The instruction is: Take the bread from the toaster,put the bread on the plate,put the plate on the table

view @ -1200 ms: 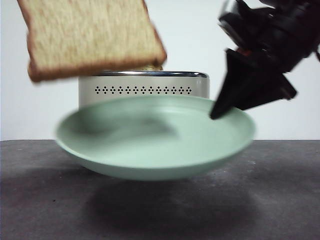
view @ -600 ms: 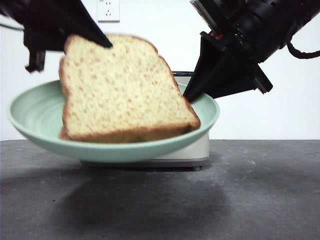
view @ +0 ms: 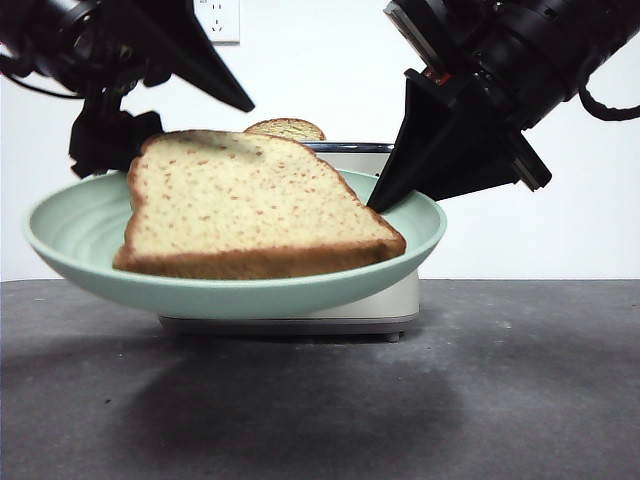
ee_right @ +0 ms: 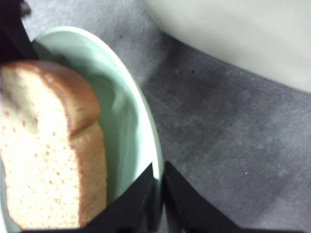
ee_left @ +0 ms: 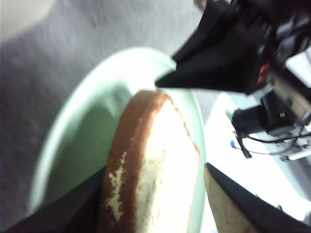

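One bread slice [view: 250, 205] lies in the plate [view: 70, 235].
Right hand [view: 385, 200] pinches the plate rim above the tabletop [view: 530, 400]; left hand [ee_left: 155, 194] is open astride the bread.

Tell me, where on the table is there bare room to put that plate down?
The table is bare in front of the toaster, beneath the plate that the right gripper holds up, and out to both sides. Up above it is crowded: bread, left gripper, toaster.
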